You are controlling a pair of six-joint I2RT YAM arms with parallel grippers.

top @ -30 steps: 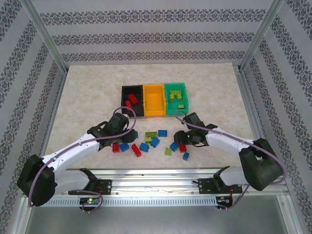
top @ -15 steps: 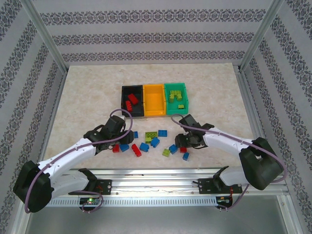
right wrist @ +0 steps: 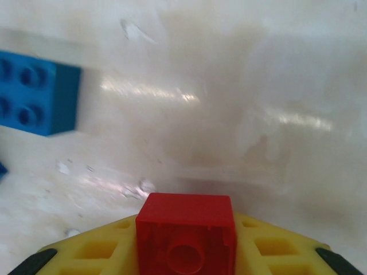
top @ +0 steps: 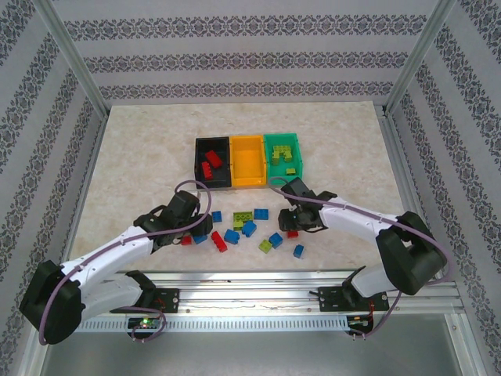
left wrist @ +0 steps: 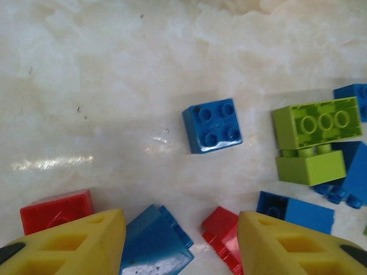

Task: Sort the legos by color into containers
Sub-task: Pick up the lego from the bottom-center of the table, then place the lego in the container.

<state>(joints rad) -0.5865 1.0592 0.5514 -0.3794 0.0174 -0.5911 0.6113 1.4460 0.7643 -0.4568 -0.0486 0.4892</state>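
One red brick (right wrist: 185, 229) was gripped tight by the right gripper (right wrist: 184, 258), its underside cut off at the frame edge. The left gripper (left wrist: 180, 246) was held apart, a blue brick (left wrist: 155, 243) half hidden beside one finger. Three bins were counted: black bin (top: 198, 159), orange-yellow bin (top: 246, 166), green bin (top: 282, 137). Their contents were hard to count. Loose legos (top: 232, 236), roughly a dozen, were scattered on the table (top: 141, 157) before them.

— What are the walls like?
— Pale wallpaper (top: 235, 47) with grey ornamental bands, framed by aluminium posts (top: 74, 59).
— And underneath?
— A beige marbled tabletop (top: 141, 149), glossy, catching streaks of light (right wrist: 149, 91); a metal rail (top: 250, 323) runs along its near edge.
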